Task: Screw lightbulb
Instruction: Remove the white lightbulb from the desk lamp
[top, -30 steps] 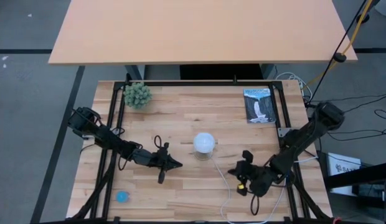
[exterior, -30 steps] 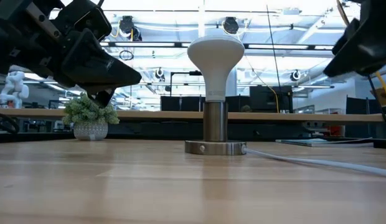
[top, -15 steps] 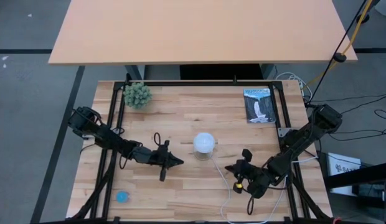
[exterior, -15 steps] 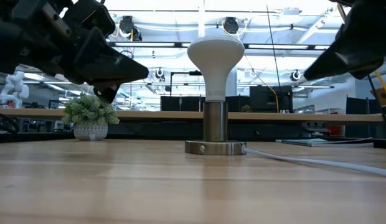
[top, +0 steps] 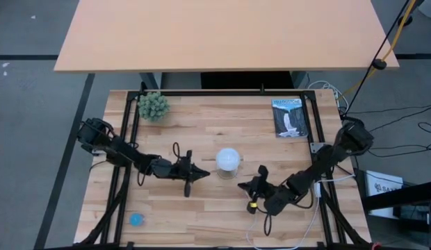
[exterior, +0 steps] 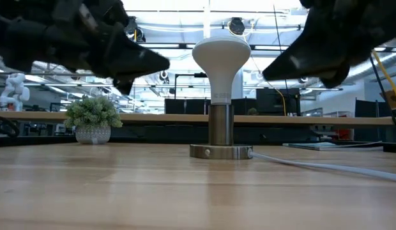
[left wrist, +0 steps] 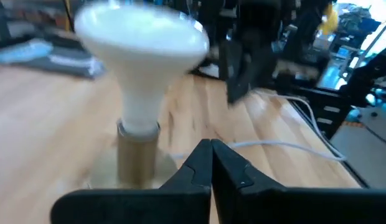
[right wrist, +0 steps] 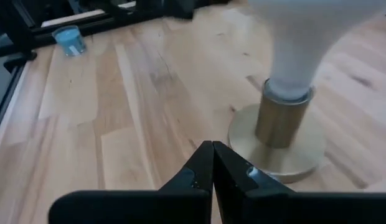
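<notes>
The white lightbulb (top: 229, 159) stands upright, dome up, with its narrow base in a brass socket (exterior: 220, 131). The socket stands on a round metal disc (exterior: 221, 152) at the table's middle. My left gripper (top: 201, 173) is shut and empty, just left of the bulb and above the table. My right gripper (top: 241, 185) is shut and empty, to the bulb's near right. The left wrist view shows the bulb (left wrist: 142, 37) ahead of the shut fingertips (left wrist: 211, 146). The right wrist view shows the socket (right wrist: 283, 118) ahead of the shut fingertips (right wrist: 213, 146).
A white cord (top: 251, 208) runs from the disc toward the near edge. A small potted plant (top: 153, 105) stands at the far left and a booklet (top: 290, 118) lies at the far right. A small blue tub stands at the near left.
My left gripper has moved toward the table's right edge, closer to the bulb. My right gripper has moved toward the left and far edges, also closer to the bulb. The bulb and socket have stayed still.
</notes>
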You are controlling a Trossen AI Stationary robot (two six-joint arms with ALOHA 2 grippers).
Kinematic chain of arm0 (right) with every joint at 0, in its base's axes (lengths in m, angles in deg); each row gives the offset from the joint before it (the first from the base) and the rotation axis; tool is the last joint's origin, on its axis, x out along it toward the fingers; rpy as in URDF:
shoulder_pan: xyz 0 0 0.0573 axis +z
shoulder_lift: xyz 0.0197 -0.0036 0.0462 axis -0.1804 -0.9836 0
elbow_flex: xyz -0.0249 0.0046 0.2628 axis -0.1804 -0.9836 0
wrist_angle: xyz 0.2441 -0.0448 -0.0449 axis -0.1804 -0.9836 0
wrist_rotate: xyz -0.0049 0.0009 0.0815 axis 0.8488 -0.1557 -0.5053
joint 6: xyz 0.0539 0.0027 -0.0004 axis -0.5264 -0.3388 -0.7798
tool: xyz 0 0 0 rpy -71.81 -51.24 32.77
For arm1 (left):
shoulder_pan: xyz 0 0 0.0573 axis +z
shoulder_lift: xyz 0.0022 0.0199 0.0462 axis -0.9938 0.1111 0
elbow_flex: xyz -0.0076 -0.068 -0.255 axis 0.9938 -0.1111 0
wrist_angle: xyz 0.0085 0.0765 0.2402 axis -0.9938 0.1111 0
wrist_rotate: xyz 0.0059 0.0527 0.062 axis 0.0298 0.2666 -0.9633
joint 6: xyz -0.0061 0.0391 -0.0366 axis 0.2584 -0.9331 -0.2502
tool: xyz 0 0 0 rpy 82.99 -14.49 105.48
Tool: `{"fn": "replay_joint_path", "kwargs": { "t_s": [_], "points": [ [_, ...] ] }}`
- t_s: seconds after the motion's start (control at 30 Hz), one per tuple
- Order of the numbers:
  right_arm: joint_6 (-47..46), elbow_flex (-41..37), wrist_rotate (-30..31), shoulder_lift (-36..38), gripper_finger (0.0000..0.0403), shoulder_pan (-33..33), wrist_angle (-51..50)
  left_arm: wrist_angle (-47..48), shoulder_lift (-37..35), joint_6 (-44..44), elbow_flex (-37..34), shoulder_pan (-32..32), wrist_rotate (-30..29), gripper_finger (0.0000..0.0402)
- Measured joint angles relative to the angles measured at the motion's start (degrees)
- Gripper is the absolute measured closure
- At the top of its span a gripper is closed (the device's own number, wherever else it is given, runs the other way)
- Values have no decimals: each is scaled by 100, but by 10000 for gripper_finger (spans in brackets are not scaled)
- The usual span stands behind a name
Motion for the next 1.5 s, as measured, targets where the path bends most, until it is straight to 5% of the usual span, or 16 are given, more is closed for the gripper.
{"fn": "replay_joint_path", "kwargs": {
  "t_s": [0.17, 0.4, 0.73, 0.9, 1.1, 1.23, 1.5],
  "points": [
    [49, -1, -217, -556, 403, -116, 699, 960, 0, -590, 308, 364, 199, 401],
    [1221, -2, -2030, -956, 403, -711, 2322, 1946, 2, -569, 631, 1159, 944, 401],
    [1283, -525, -3551, -472, 403, -1466, 2413, 2302, 2, -979, 631, 2415, 2250, 401],
    [859, -849, -2898, 52, 403, -1105, 2408, 2254, 2, -1119, 629, 2736, 3095, 401],
    [1136, -866, -1367, 331, 403, -850, 2035, 1946, 2, -1117, 631, 2628, 2947, 401],
    [1099, -866, -1372, 328, 403, -965, 1889, 1937, 2, -1142, 685, 2438, 2474, 401],
    [682, -783, -1269, 296, 403, -937, 2109, 2140, -3, -1464, 1151, 2447, 2455, 401]
  ]
}}
